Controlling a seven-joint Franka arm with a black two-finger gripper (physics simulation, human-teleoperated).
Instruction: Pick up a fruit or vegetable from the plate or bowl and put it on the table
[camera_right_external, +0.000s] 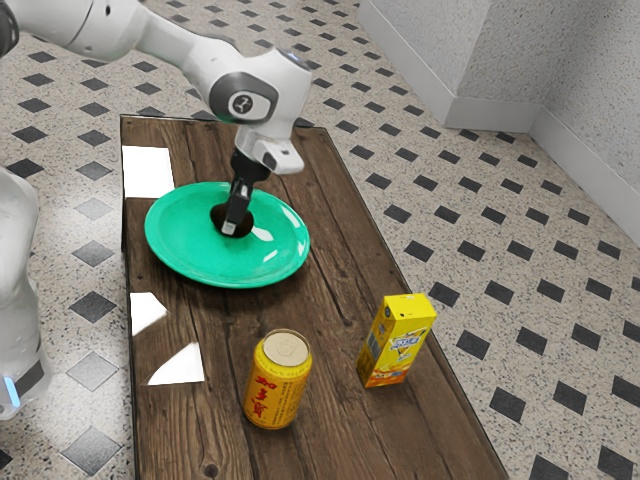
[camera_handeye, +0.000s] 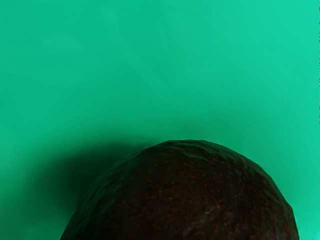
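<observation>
Gripper (camera_right_external: 231, 224), one, black, two-fingered; set low over the plate, at the fruit. State: cannot be told, whether spread or closed on the fruit.

Fruit (camera_right_external: 245, 220), one, dark brown, rounded; directly at the gripper's lower end, within the plate's outline. In the wrist view, a large curved portion just under the hand, skin slightly bumpy and faintly speckled, with a soft shadow on the green beside it. Contact between its underside and the plate: cannot be told.

Plate (camera_right_external: 180, 240), one, green, glossy, round and wide; beneath the gripper and the fruit, its rim reaching out around both. White highlights on its surface.

Table (camera_right_external: 325, 310), one, brown wooden planks; under the plate, extending beyond it from the gripper.

Can (camera_right_external: 276, 385), one, yellow with red characters and a pale top; upright on the table, well apart from the gripper, past the plate's rim.

Carton (camera_right_external: 398, 345), one, yellow, box-shaped, printed; upright on the table, also well apart from the gripper, near the can but not touching it.

Floor (camera_right_external: 500, 250), pale speckled tiling with dark diamonds; below and beyond the table, farther from the gripper.
</observation>
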